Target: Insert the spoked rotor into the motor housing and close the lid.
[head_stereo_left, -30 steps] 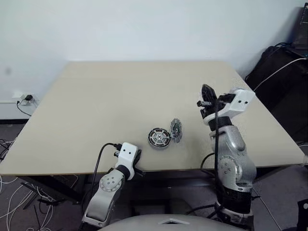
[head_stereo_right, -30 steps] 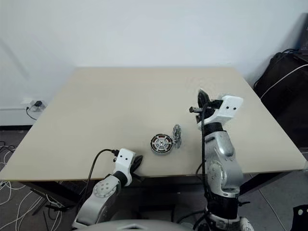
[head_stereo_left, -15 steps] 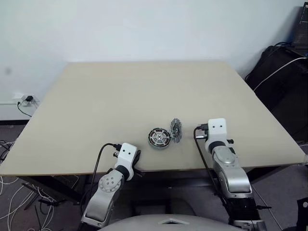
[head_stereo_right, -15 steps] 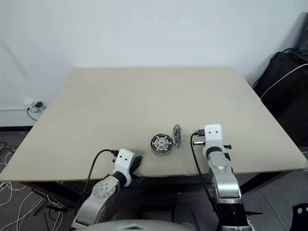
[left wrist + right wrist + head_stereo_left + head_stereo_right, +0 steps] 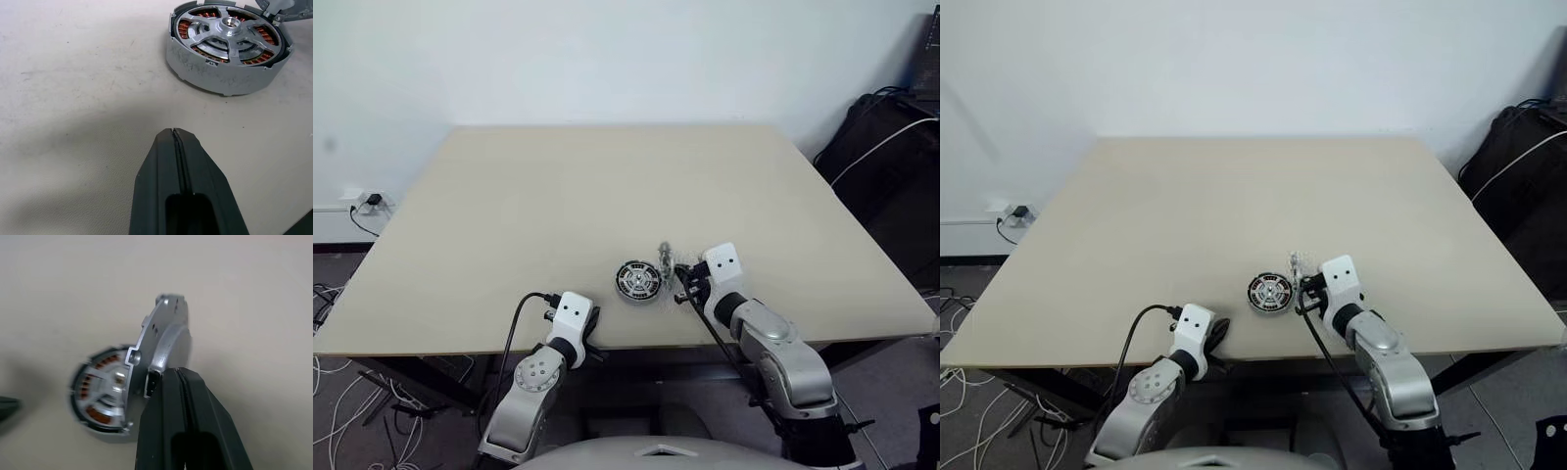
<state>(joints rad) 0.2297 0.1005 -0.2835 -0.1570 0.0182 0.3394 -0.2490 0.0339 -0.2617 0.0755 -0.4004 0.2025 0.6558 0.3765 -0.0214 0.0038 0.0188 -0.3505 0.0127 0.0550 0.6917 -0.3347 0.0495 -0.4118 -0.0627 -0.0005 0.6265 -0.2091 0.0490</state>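
Resting at the near edge of the table (image 5: pixel 509 196), the left gripper (image 5: pixel 172 133) has its two black fingers pressed together with nothing between them, its tip lying on the tabletop a little short of the motor housing (image 5: pixel 637 281). That housing sits flat near the table's front edge, slightly right of centre, and the spoked rotor (image 5: pixel 227 30) is already seated inside it, silvery spokes over the copper windings. Just right of the housing, the lid (image 5: pixel 164 335) is held up on edge, tilted, its lower rim touching the housing's right side. The right gripper (image 5: pixel 178 374) is also closed, its fingertips holding the lid by the rim. Beyond these parts the tabletop runs back to a white wall (image 5: pixel 607 59).
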